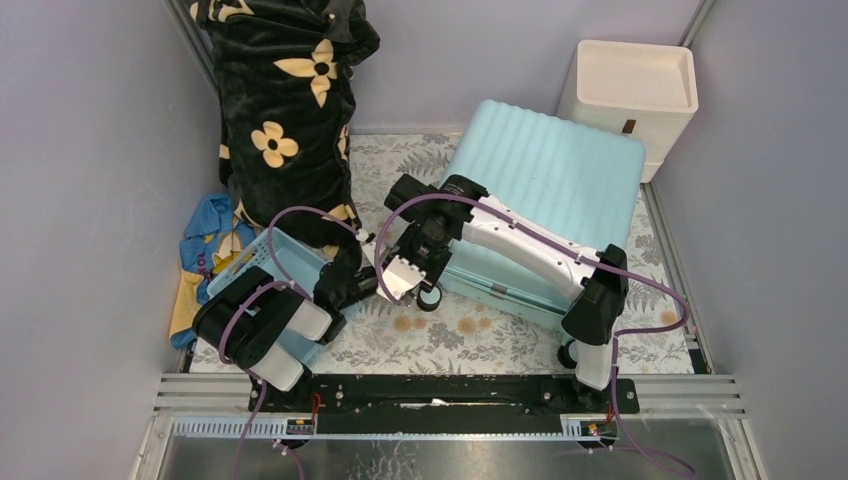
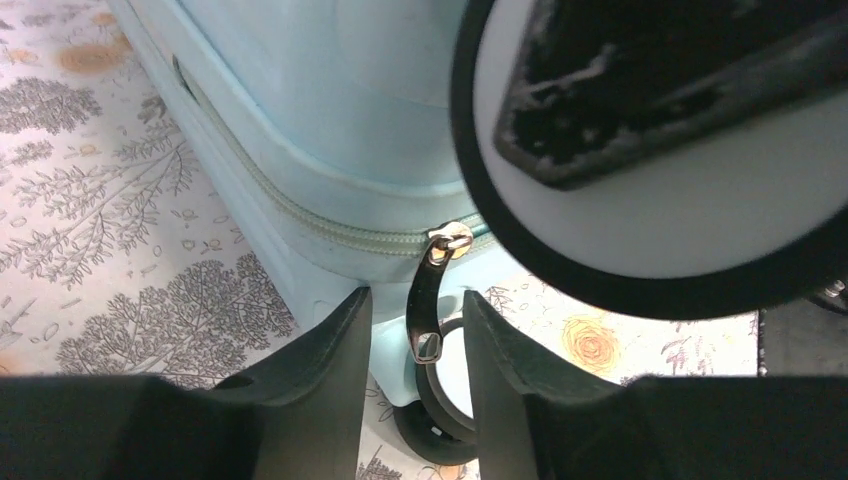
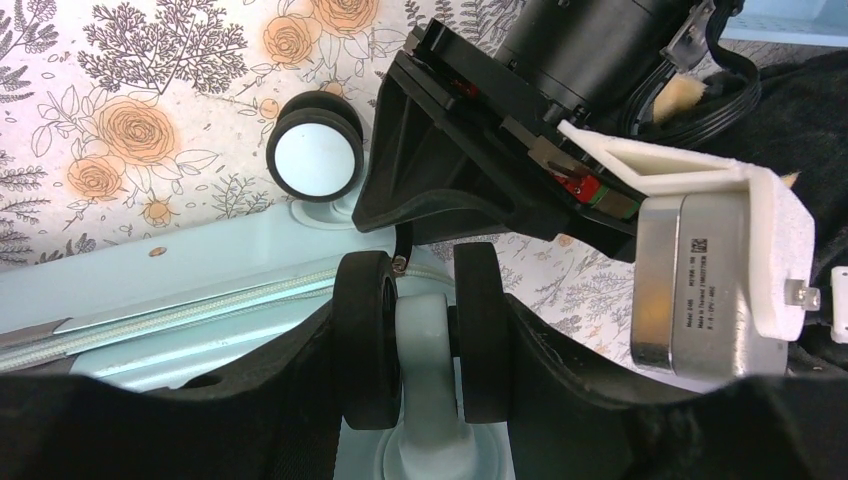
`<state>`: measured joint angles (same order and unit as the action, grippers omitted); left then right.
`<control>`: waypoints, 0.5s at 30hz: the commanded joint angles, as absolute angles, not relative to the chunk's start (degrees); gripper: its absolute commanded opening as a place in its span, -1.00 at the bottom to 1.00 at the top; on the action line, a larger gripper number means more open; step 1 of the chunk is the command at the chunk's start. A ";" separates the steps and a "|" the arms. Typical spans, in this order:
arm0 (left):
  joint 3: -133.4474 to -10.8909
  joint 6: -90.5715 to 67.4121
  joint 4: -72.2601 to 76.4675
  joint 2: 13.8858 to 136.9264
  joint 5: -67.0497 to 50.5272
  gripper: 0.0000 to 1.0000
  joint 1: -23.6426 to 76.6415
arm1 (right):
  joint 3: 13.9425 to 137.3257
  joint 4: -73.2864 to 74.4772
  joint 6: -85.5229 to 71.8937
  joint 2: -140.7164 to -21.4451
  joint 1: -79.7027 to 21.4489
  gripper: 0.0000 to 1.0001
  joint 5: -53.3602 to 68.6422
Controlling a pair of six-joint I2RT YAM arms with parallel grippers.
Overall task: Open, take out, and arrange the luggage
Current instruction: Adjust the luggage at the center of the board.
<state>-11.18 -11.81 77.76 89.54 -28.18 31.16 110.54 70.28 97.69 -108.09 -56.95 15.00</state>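
Lying closed and flat on the floral table (image 1: 460,335), the luggage (image 1: 560,180) fills the centre-right, with both arms at its near-left corner. The left end effector (image 1: 365,285) sits just off that corner and the right end effector (image 1: 420,290) is over it.

Left wrist view: the left end effector's fingers stand apart. The luggage's black zipper pull (image 2: 430,345) hangs between them, with a gap on either side.

Right wrist view: the right end effector is clamped on the luggage's twin caster (image 3: 365,340), one finger against each wheel. A second wheel (image 3: 315,150) shows beyond it.
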 commanded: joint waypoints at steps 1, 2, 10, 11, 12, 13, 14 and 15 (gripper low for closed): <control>-12.24 -15.40 83.23 91.17 -29.97 -0.18 31.54 | 115.48 70.80 94.40 -107.58 -57.26 -0.61 15.70; -12.30 -16.21 83.30 91.61 -29.97 -0.26 31.54 | 115.99 70.88 94.20 -107.66 -57.29 -0.61 16.03; -12.13 -19.63 85.51 93.09 -30.90 -0.66 31.55 | 117.47 71.35 93.66 -107.69 -57.25 -0.71 17.04; -12.25 -19.88 85.56 93.01 -30.86 -0.69 31.53 | 117.50 71.32 93.57 -107.67 -57.19 -0.71 17.13; -12.22 -20.11 85.67 92.99 -30.74 -0.70 31.55 | 117.51 71.35 93.46 -107.66 -57.29 -0.71 17.20; -12.31 -20.47 85.81 93.00 -30.54 -0.73 31.50 | 117.51 71.30 93.37 -107.59 -57.25 -0.72 17.29; -12.43 -20.81 85.94 93.06 -30.47 -0.77 31.55 | 117.51 71.27 93.27 -107.54 -57.26 -0.72 17.39; -12.59 -21.09 86.00 93.07 -30.55 -0.79 31.47 | 117.50 71.30 93.18 -107.52 -57.24 -0.71 17.43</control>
